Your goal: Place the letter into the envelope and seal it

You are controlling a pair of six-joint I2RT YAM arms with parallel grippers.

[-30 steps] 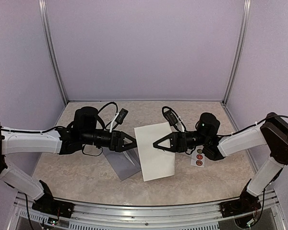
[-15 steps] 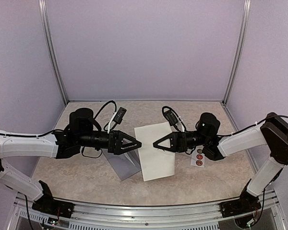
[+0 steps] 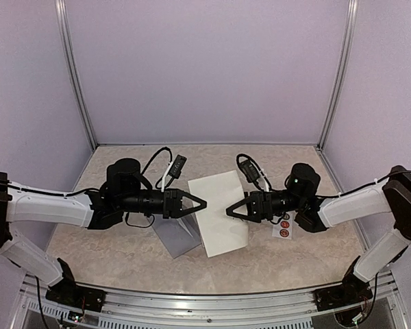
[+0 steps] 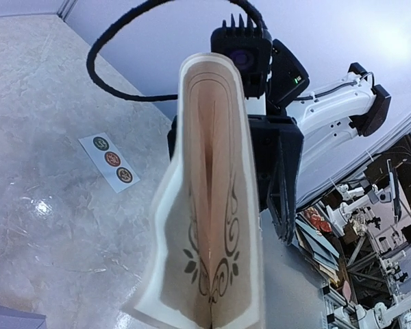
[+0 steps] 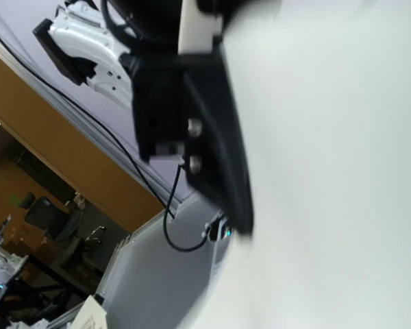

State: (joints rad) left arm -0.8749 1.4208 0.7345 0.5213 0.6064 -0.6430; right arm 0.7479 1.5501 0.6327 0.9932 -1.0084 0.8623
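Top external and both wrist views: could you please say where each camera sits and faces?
Top external: above, behind the bases, looking down; both arms show, left hand and right hand at the letter.
Left wrist: looks along the curled letter towards the right arm; own fingers unseen.
Right wrist: faces the left arm; blurred letter fills its right half.
Shared: top and left wrist show the sticker strip.

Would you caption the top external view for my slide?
Left end effector holds the white letter beside the open right end effector above the grey envelope.
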